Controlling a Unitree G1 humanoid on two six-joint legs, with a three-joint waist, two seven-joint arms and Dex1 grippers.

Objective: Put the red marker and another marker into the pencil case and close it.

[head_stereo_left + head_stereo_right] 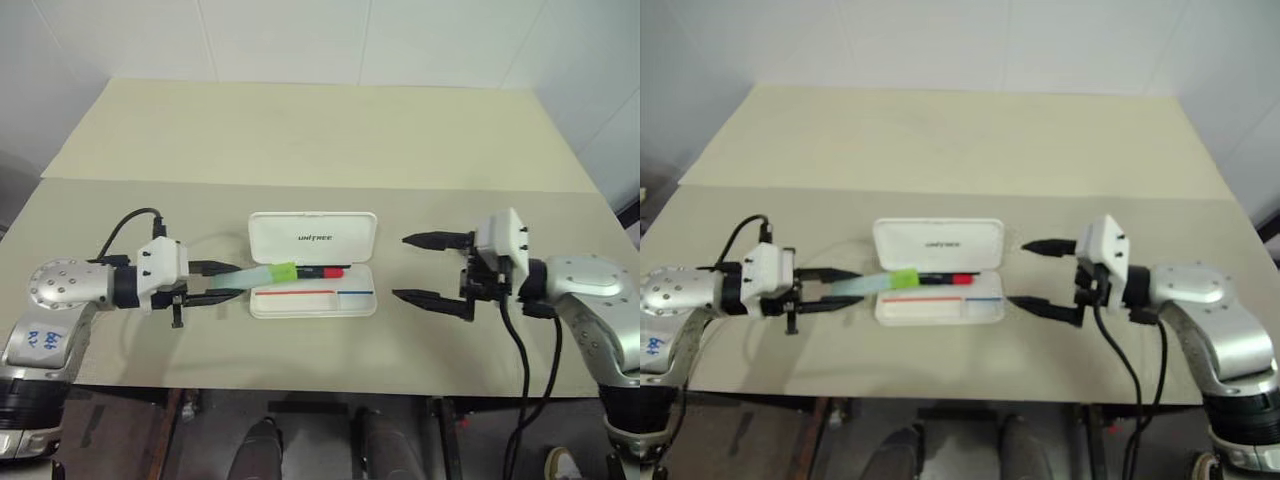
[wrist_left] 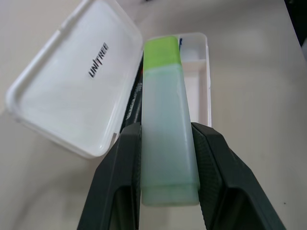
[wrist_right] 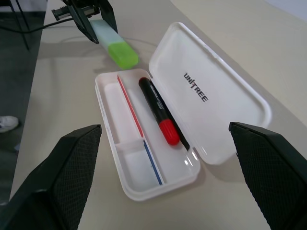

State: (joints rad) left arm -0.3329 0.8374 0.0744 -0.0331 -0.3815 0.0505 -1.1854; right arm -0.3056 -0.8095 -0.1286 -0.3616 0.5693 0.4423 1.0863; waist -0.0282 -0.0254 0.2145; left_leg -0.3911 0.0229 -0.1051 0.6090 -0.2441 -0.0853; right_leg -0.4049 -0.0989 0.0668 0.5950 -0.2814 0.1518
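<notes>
Two grippers were on hand, one loaded and one empty.

Item one: my left gripper (image 1: 222, 281), fingers clamped on the green-capped marker (image 1: 262, 276). I held its pale body near the tail end, so most of its length and the cap stuck out past my fingertips. The cap hung just over the left end of the pencil case (image 1: 313, 304), above the tray and not yet resting in it, as far as I could judge.

Item two: my right gripper (image 1: 418, 268), fingers spread wide, holding nothing, standing just off the right end of the case.

Item three: the pencil case, open on the table (image 1: 330, 130), its lettered lid laid back away from me. The red marker (image 3: 157, 109) already lay in the tray's rear channel by the hinge, red cap toward my right side. The front compartments, along the red-and-blue line, held nothing.

Risks noted, as my own judgement:
- Letting go from this height could let the chunky marker bounce on the rim and roll onto the table.
- Setting it down on the red marker or across the divider would leave it proud, and the lid would not shut.
- Pushing lower with my fingers could shove the light case sideways, since nothing braced it.
</notes>
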